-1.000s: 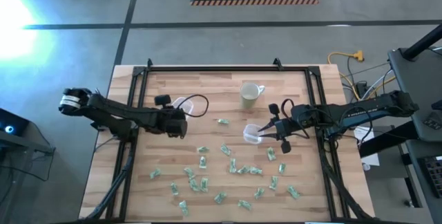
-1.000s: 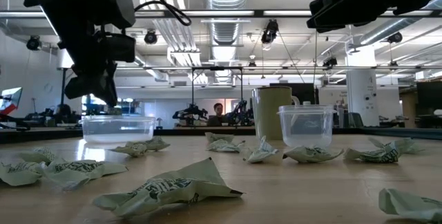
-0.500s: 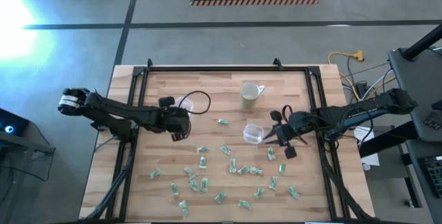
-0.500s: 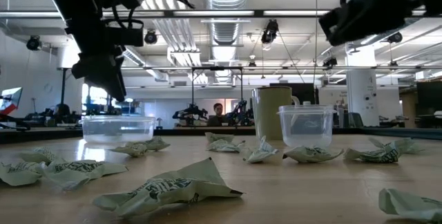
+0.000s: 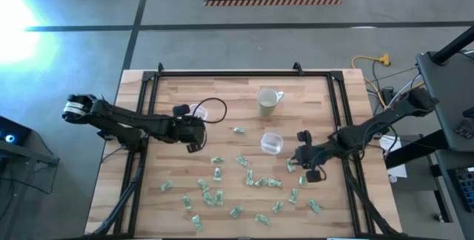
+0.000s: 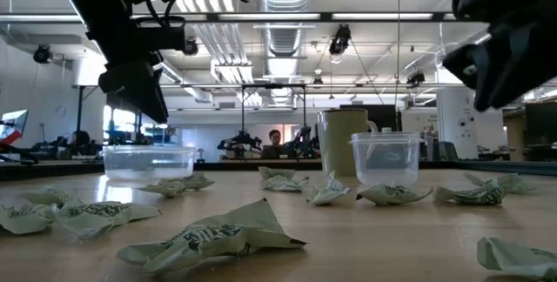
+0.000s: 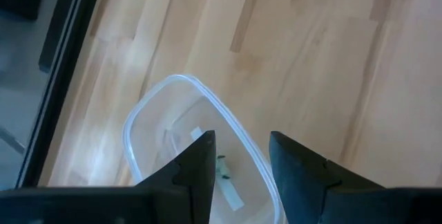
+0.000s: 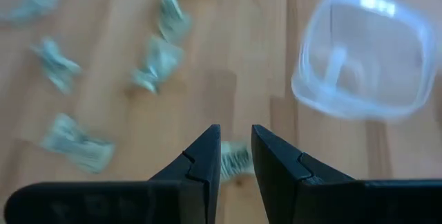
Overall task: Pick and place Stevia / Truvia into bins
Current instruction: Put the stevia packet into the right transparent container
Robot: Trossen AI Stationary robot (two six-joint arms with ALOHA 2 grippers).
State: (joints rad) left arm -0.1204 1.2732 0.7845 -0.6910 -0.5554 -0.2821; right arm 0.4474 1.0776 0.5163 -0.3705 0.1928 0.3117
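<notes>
Wooden table [image 5: 185, 84] strewn with packets [image 5: 217, 173], left end effector [image 7: 239, 158] released over wide bin [image 7: 148, 124], right end effector [image 8: 235, 156] parted, empty

The high view looks straight down from well above, taking in the whole wooden surface [image 5: 185, 92] and grey floor beyond it. The low view sits at surface height, level, facing the room, with crumpled packets [image 6: 209, 238] very close in the lower frame. Both share the mug [image 5: 267, 103] and the squarish cup [image 5: 271, 143]. The left wrist view looks closely down on the wider bin [image 7: 197, 151]; the right wrist view likewise catches the squarish cup at upper right.
</notes>
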